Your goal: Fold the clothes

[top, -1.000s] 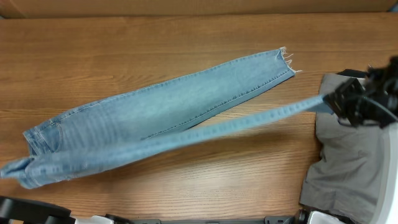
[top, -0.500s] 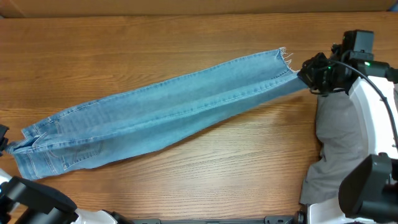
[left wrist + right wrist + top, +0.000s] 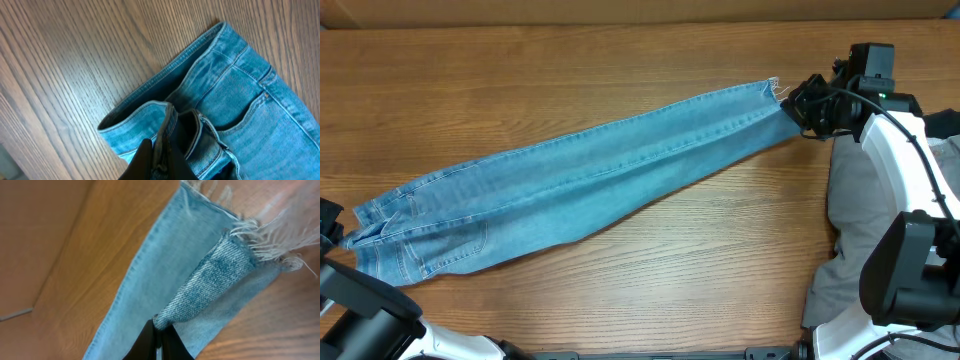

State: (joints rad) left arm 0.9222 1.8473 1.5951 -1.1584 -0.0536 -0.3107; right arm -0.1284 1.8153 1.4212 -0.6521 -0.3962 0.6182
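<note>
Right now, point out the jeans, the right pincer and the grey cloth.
jeans [image 3: 590,180], overhead view, middle of the legs
right pincer [image 3: 795,107], overhead view, tips at the frayed hem
grey cloth [image 3: 857,205], overhead view, its upper part

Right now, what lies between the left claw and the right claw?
The jeans fill the whole stretch, as the overhead view shows. The left claw is shut on the waistband, and the right claw is shut on the frayed ankle hem.

a robot test bench, by the look of it.
i work at a wood-grain table [image 3: 620,270], a plain brown board [image 3: 620,10] along its far edge, my white arm [image 3: 900,140] over it.
</note>
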